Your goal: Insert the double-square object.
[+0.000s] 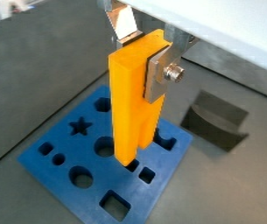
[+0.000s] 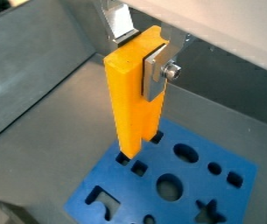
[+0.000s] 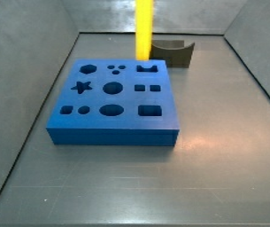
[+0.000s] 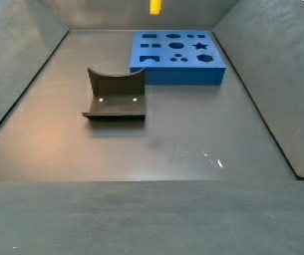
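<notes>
Before insertion, gripper (image 1: 147,63) clamped on double-square object (image 1: 133,101), held upright with prongs in the air above blue block (image 3: 113,129); next likely needs straight downward push.

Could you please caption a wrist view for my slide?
Gripper holds the yellow bar upright, its lower end in the air above the blue block.

One hand (image 1: 147,54) — one double-square object (image 1: 132,105), one blue block (image 3: 113,99).

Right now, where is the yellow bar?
The tool holds the yellow bar upright, in both wrist views; its lower end is in the air above the blue block.
</notes>
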